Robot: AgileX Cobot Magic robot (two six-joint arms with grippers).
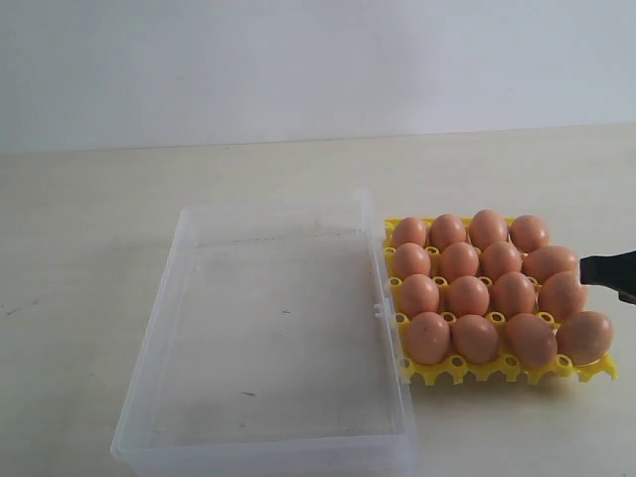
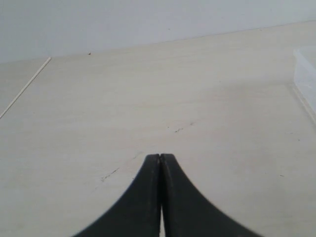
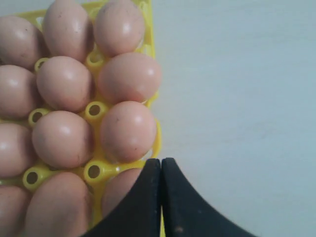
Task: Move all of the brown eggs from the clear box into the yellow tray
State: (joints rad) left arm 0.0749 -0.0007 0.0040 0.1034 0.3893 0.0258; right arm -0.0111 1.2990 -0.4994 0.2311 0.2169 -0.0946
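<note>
Tabletop (image 1: 89, 219), exterior view: pale surface carrying the clear box (image 1: 189, 328), with the yellow tray (image 1: 457, 370) just beside the box's right wall; whether the two touch cannot be told.
Eggs, exterior view: sixteen brown eggs (image 1: 467, 295) sit in the yellow tray, four rows of four, one to a cup.
Right arm, exterior view: only the black tip of the right gripper (image 1: 586, 269) shows at the frame's right edge, by the tray's right-hand column; its jaws cannot be read from here. The left arm is out of this frame.
Left arm, left wrist view: the left gripper (image 2: 160, 159) has its jaws pressed together on nothing, above bare tabletop. A corner of the clear box is just in frame, well apart from the fingers. Tray and eggs are outside this view.
Right arm, right wrist view: jaws closed tight and holding nothing, poised over the tray's outer edge, with one egg partly hidden behind the fingers.
Tray detail, right wrist view: round-holed yellow pegs stand between the eggs and faint speckles mark the shells, detail the exterior view is too distant to give.
</note>
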